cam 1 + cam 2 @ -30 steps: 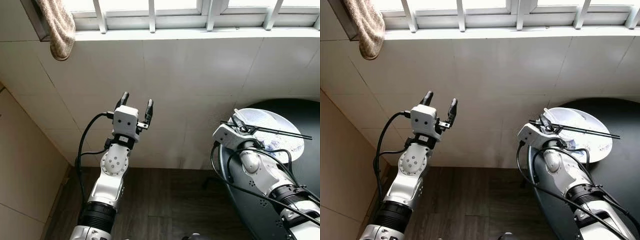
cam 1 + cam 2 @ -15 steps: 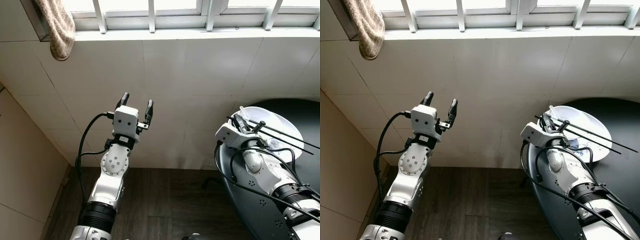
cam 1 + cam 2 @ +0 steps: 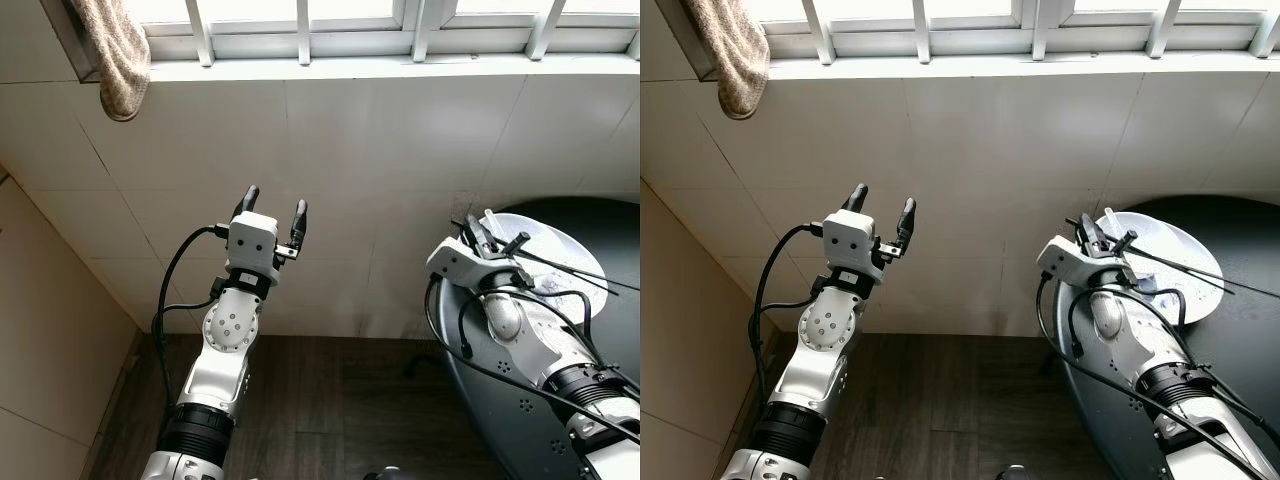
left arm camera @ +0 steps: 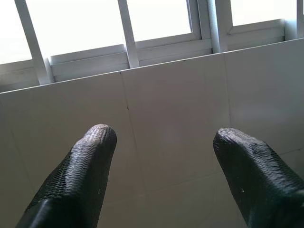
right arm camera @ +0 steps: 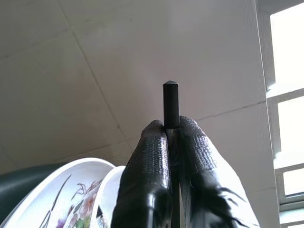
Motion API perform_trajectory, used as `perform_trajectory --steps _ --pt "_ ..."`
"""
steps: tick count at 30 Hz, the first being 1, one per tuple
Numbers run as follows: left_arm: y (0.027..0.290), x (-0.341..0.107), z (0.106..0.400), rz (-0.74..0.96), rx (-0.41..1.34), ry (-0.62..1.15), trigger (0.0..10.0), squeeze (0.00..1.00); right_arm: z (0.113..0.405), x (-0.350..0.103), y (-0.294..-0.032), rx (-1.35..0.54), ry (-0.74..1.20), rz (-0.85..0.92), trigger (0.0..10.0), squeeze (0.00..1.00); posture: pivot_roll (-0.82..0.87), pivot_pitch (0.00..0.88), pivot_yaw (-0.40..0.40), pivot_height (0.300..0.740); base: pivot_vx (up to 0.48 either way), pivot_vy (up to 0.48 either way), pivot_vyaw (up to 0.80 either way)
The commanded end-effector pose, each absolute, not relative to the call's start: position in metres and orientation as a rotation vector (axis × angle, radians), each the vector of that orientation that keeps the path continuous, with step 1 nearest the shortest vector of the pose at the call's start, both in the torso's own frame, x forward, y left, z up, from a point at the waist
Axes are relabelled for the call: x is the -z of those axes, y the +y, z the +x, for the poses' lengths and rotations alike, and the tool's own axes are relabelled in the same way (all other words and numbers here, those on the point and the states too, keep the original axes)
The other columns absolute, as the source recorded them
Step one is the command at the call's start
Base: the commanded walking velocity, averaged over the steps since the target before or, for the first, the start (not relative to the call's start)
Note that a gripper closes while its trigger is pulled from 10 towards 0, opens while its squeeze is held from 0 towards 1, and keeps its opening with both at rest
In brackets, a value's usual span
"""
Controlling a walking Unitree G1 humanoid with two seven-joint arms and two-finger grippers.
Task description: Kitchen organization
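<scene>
Right gripper [image 3: 478, 232]: raised at the far-left edge of the round black table [image 3: 600, 215], fingers clamped on a pair of thin black chopsticks [image 3: 560, 268]. In the head views the sticks run from the fingers out across a white plate [image 3: 560, 240] toward the robot's right, their far ends splayed apart above the plate. The right wrist view adds what the head views cannot resolve: a single squared black stick end [image 5: 171, 102] standing up between the two pressed fingertips [image 5: 152, 161], and a leaf-and-flower pattern painted on the plate's inner face [image 5: 71, 209]; whether the second stick is pinched beside the first cannot be told there. Plate: resting on the table's far-left portion, close to the tiled wall [image 3: 380, 150]. Left gripper [image 3: 272, 208]: held up in open air before the wall, well apart from the table, fingers spread with nothing between them. The left wrist view shows both textured fingertips [image 4: 90, 156] wide apart against white tile and the window frame [image 4: 128, 42]. The head views take in a beige towel [image 3: 115, 50] hanging at the window's left end and a dark wood floor [image 3: 330, 400] below the wall.
</scene>
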State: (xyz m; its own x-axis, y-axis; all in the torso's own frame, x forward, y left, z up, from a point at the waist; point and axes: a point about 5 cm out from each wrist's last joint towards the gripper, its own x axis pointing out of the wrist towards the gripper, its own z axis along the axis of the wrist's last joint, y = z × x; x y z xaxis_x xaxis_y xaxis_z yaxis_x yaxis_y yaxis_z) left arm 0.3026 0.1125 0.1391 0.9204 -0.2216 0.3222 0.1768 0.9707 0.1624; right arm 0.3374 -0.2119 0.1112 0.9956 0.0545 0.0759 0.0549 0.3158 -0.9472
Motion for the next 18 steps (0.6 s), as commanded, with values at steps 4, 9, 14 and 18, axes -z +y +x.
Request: perform_trajectory --steps 4,9,14,18 --pt "0.1131 -0.1379 0.3047 0.130 0.198 -0.330 10.0 0.00 0.3382 -0.1170 -0.2153 0.021 -0.116 -1.263 0.0 0.00 -0.10 0.000 0.018 0.740 0.000 0.000 0.00" --pt "0.1131 -0.1379 0.3047 0.130 0.198 -0.330 10.0 0.00 0.3382 -0.1170 -0.2153 0.021 -0.116 -1.263 0.0 0.00 -0.10 0.000 0.018 0.740 0.000 0.000 0.00" --pt "0.1131 -0.1379 0.3047 0.130 0.198 -0.330 10.0 0.00 0.3382 -0.1170 -0.2153 0.021 -0.116 -1.263 0.0 0.00 -0.10 0.000 0.018 0.740 0.000 0.000 0.00" --pt "0.1131 -0.1379 0.3047 0.130 0.198 -0.330 10.0 0.00 0.3382 -0.1170 -0.2153 0.021 -0.116 -1.263 0.0 0.00 -0.10 0.000 0.018 0.740 0.000 0.000 0.00"
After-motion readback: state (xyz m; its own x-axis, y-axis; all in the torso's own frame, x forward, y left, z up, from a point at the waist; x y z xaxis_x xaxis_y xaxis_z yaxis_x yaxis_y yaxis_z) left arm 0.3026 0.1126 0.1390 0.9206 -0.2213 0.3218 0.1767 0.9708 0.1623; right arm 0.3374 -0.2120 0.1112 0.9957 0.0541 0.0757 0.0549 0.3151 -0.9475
